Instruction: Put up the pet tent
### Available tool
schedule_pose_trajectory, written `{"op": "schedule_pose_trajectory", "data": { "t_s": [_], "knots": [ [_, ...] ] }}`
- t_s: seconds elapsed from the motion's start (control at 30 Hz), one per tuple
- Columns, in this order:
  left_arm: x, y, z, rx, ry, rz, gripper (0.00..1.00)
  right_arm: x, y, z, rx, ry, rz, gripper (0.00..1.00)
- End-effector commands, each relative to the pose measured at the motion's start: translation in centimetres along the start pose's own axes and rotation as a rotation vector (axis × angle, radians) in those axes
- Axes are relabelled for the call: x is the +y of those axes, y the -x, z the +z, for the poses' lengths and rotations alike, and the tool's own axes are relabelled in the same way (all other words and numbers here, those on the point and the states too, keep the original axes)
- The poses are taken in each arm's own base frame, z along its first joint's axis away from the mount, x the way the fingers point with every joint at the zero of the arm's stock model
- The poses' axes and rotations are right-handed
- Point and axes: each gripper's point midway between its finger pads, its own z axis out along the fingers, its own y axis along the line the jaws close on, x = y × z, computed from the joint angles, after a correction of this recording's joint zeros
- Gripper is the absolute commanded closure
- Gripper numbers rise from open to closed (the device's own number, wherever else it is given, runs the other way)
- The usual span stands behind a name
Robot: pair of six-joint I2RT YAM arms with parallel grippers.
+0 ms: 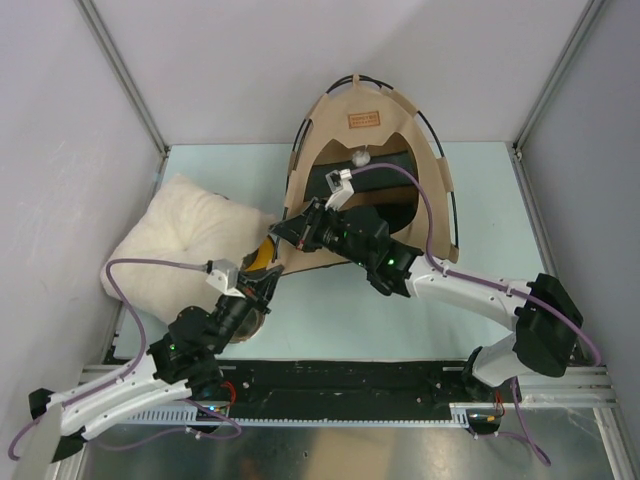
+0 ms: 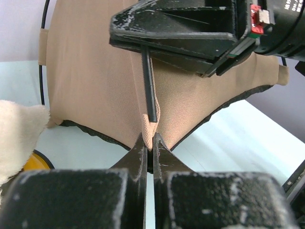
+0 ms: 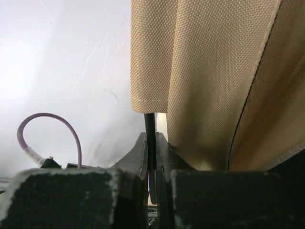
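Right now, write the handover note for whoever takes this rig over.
Left gripper: shut on the front corner fabric of the tent.
Right gripper: shut on a black pole, directly above that corner.
Pet tent: standing at the far middle of the table, poles arched over it; pillow to its left.
Done: tent mostly up.
Left: the pole's free tip sits at the pinched corner, but I can't see it seated. Probably guide it in, then release both.

Even, bright overhead light; soft shadows on the surface point(image 1: 480, 200); near fingers point(image 2: 138, 162) blurred in both wrist views.
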Motion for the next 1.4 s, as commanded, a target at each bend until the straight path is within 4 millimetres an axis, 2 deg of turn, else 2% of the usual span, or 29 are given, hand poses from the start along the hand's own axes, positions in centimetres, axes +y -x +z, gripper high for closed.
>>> {"op": "schedule_pose_trajectory", "data": {
  "t_s": [0.0, 0.37, 0.73, 1.07, 1.37],
  "knots": [
    [-0.4, -4.3, -1.0, 0.149, -0.046, 0.118, 1.0, 1.0, 14.2, -0.4, -0.477, -0.007, 0.039, 1.0],
    [-0.5, -5.3, -1.4, 0.166, -0.041, 0.131, 1.0, 0.9, 15.3, -1.0, -0.492, -0.014, 0.02, 1.0],
    [-0.5, -5.9, -1.5, 0.179, -0.034, 0.115, 1.0, -0.2, 15.7, -1.0, -0.486, -0.041, -0.008, 1.0],
    [-0.6, -5.9, -1.4, 0.185, -0.032, 0.119, 1.0, -0.7, 15.0, -0.8, -0.451, -0.055, -0.042, 1.0],
    [-0.6, -4.9, -1.4, 0.16, -0.026, 0.093, 1.0, -0.3, 12.7, -0.2, -0.388, -0.045, -0.079, 1.0]
  ]
}}
